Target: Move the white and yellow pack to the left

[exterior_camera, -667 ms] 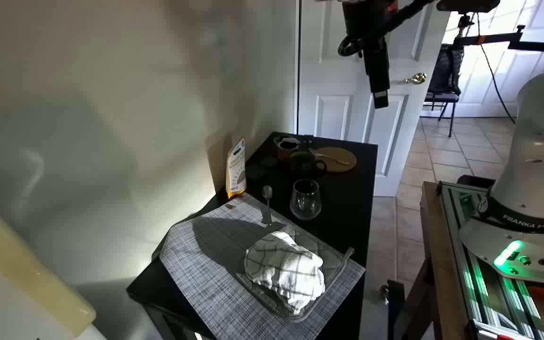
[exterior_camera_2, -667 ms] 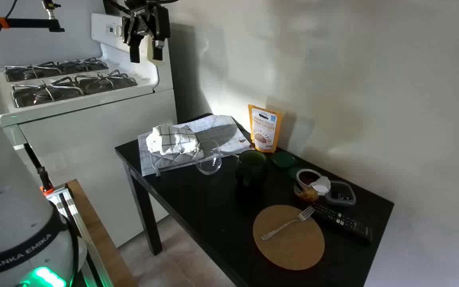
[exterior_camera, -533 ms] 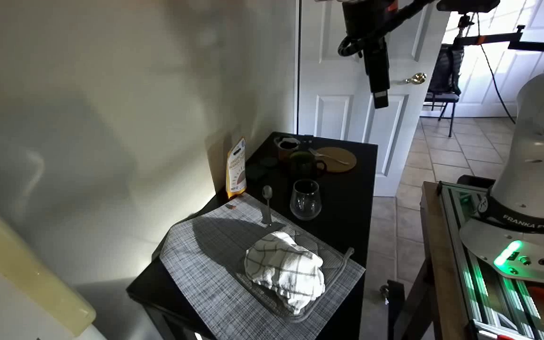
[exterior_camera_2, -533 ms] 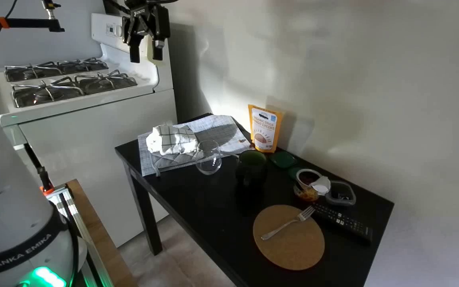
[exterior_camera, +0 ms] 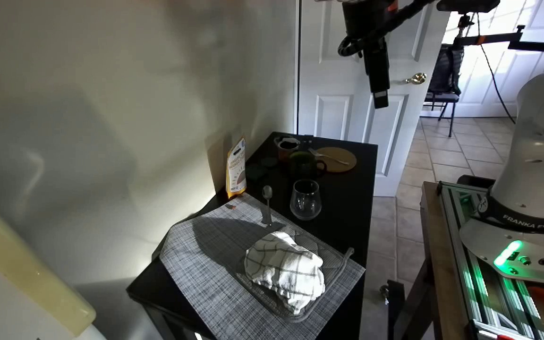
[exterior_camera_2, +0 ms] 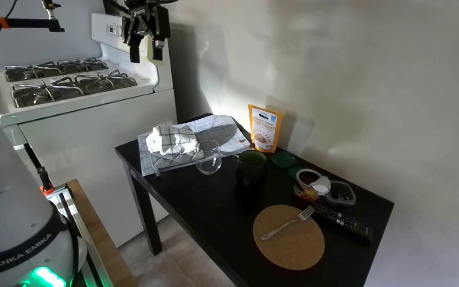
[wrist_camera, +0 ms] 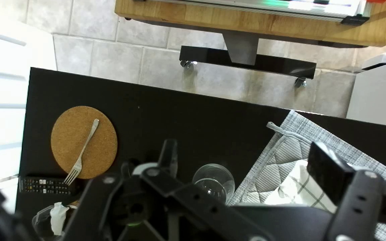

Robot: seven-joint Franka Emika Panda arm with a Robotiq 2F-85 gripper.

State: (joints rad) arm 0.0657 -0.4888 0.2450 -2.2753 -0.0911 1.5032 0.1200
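The white and yellow pack [exterior_camera_2: 264, 129] stands upright at the table's wall-side edge, white face with print and orange-yellow borders. It also shows in an exterior view [exterior_camera: 235, 171], close to the corner of the grey placemat. It does not show in the wrist view. My gripper [exterior_camera_2: 146, 55] is open and empty, high above the table and well apart from the pack. Its fingers point down. It also shows in an exterior view [exterior_camera: 380, 100], in front of the white door. In the wrist view the jaws [wrist_camera: 248, 157] stand wide apart with nothing between them.
The grey placemat [exterior_camera: 182, 241] bears a checked cloth [exterior_camera: 286, 269] and a spoon [exterior_camera: 267, 193]. A clear glass [exterior_camera_2: 208, 157] and dark mug [exterior_camera_2: 251, 165] stand near the pack. Green lids [exterior_camera_2: 283, 159], an opened cup [exterior_camera_2: 307, 185], remote [exterior_camera_2: 345, 223] and cork round [exterior_camera_2: 289, 251] with fork lie beyond.
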